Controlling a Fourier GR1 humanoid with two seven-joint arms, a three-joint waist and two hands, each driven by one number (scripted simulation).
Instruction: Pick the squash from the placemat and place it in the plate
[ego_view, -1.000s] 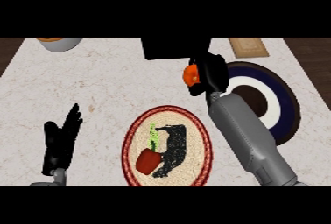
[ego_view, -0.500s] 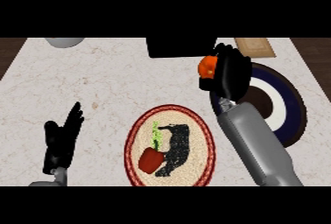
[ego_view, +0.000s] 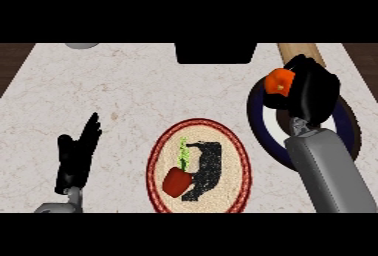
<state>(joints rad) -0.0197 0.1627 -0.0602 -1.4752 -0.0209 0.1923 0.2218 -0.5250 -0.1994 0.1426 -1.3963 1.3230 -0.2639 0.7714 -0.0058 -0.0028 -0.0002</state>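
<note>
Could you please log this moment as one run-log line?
right hand: holds squash over plate | left hand: open, resting | placemat: squash gone

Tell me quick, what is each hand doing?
Left hand: open, holding nothing.
Right hand: closed around the orange squash, above the plate.

Placemat (ego_view: 198, 167) mid-counter, plate (ego_view: 260, 120) to its right, squash (ego_view: 280, 82) above plate's rim

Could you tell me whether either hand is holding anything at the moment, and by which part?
The right hand is curled round the orange squash over the plate, covering its right side; the left hand holds nothing.
</note>
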